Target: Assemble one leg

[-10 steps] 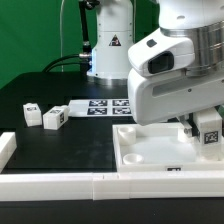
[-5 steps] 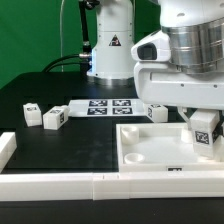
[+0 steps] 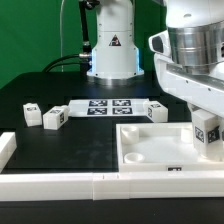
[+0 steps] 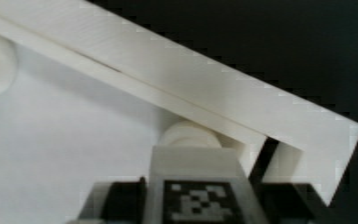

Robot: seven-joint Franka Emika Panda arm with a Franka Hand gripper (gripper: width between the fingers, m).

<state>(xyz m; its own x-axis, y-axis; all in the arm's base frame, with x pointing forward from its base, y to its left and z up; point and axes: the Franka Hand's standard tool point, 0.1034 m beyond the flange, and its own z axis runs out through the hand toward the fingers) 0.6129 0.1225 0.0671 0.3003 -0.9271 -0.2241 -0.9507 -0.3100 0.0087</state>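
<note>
My gripper (image 3: 208, 140) is shut on a leg (image 3: 209, 133), a chunky white block with a black-and-white tag, and holds it upright at the right corner of the large white panel (image 3: 150, 150). In the wrist view the leg (image 4: 195, 185) fills the space between the dark fingers (image 4: 126, 196), its lower end in a round socket (image 4: 190, 136) beside the panel's raised rim (image 4: 211, 80). Three more legs lie on the black table: two in the exterior view's left (image 3: 31, 113) (image 3: 53, 118) and one by the panel's far edge (image 3: 157, 111).
The marker board (image 3: 105, 106) lies flat behind the panel. A white rail (image 3: 60, 183) runs along the near table edge, with a short white piece (image 3: 6, 148) in the exterior view's left. The arm's base (image 3: 111, 45) stands at the back.
The arm has swung toward the exterior view's right with the leg in its grip, uncovering the panel's far edge and the leg lying beside it.
</note>
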